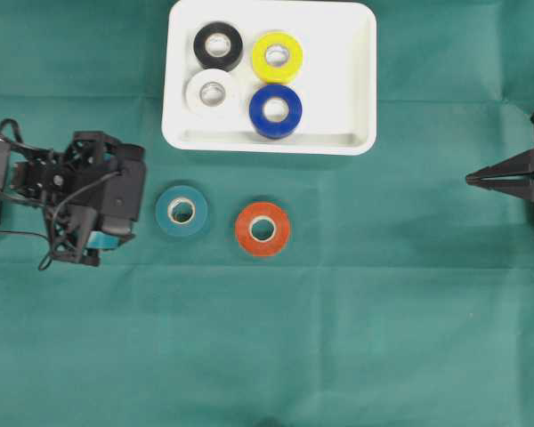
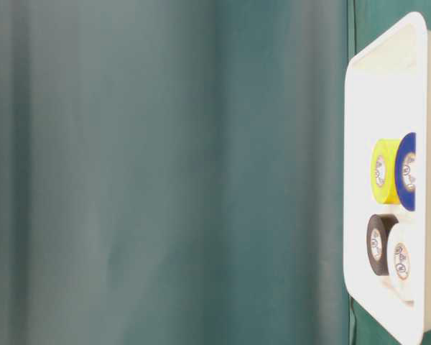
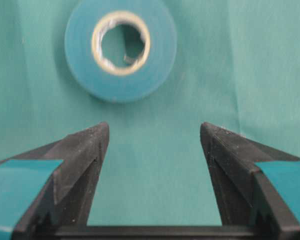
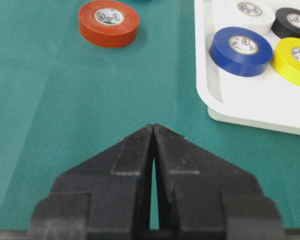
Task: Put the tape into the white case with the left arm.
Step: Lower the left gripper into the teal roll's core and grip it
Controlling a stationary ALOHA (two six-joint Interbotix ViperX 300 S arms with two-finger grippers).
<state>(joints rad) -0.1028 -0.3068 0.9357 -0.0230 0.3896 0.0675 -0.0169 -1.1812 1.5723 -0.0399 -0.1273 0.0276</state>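
On the green cloth in the overhead view, the teal tape roll (image 1: 182,211) lies flat, hole upward, just beside the left gripper (image 1: 125,213) and on the side facing the orange tape roll (image 1: 262,229). The white case (image 1: 360,80) lies beyond both rolls and already holds four rolls. The right gripper (image 1: 474,180) sits well apart at the far edge, so the left arm is by far the nearer.

In the table-level view, only the white case (image 2: 359,144) and its four rolls show.

In the left wrist view, the left gripper (image 3: 155,131) stands spread and empty, with the teal tape roll (image 3: 121,47) straight ahead, slightly left of the midline, untouched. Being round, it offers no preferred axis.

In the right wrist view, the right gripper (image 4: 153,127) is pressed together, holding nothing.
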